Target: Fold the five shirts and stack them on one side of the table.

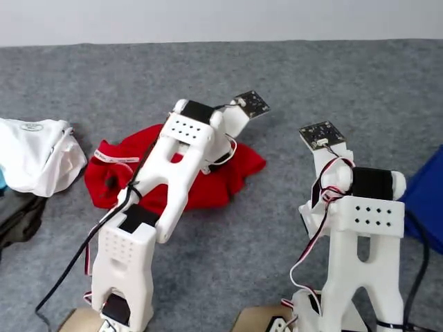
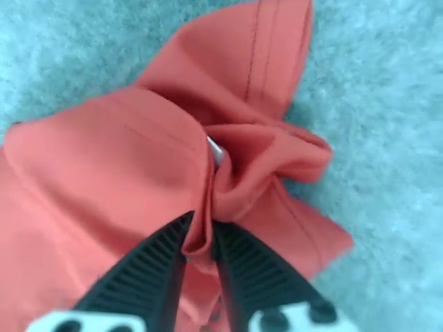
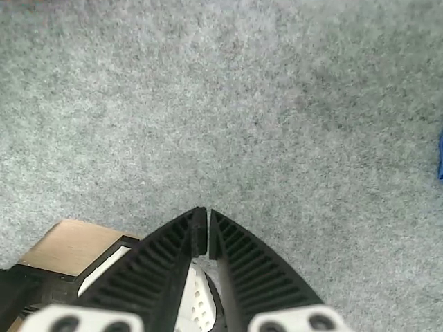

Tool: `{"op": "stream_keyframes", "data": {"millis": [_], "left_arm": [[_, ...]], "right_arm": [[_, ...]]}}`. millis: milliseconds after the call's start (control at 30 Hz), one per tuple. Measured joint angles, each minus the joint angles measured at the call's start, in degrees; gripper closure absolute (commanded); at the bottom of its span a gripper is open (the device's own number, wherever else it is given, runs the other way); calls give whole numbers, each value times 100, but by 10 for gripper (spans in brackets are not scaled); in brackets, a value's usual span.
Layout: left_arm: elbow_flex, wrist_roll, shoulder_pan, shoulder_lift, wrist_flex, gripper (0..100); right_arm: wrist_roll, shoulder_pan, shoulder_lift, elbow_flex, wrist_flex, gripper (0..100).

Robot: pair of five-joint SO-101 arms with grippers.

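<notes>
Seems to be folding 1 of the 5 shirts: the red shirt (image 1: 239, 173), bunched up mid-table (image 1: 311, 76). Pinching a fold of it tight with the left gripper (image 2: 201, 232). Next, probably needs a lift and a pull across. Holding nothing in the right gripper (image 3: 208, 216), squeezed together over bare table.

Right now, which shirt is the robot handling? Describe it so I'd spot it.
On the grey table, left of the middle, lies a crumpled red shirt, one fold pinched in the left pincer. Its neighbours are a white shirt and a blue cloth; it alone is red.
</notes>
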Motion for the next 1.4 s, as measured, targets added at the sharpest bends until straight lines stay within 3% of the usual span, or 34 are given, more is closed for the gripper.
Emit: {"op": "stream_keyframes", "data": {"millis": [133,300,633,833,1033,1400], "left_arm": [[-352,0,-149,-598,413,995],[-422,0,-501,-1178,844,994],[132,0,-1178,-1257,923,994],[484,0,-1213,-1257,914,959],[545,0,-1433,-1266,862,877],[545,0,-2224,-1275,747,874]], "right_arm": [[0,-88,0,-229,-35,984],[0,-800,88,-308,-273,985],[-9,-1864,1793,-1231,-1187,982],[-18,-2330,3086,-2180,-1653,854],[-18,-2435,3675,-2796,-1679,829],[-18,-2444,3684,-2848,-1644,827]]}}
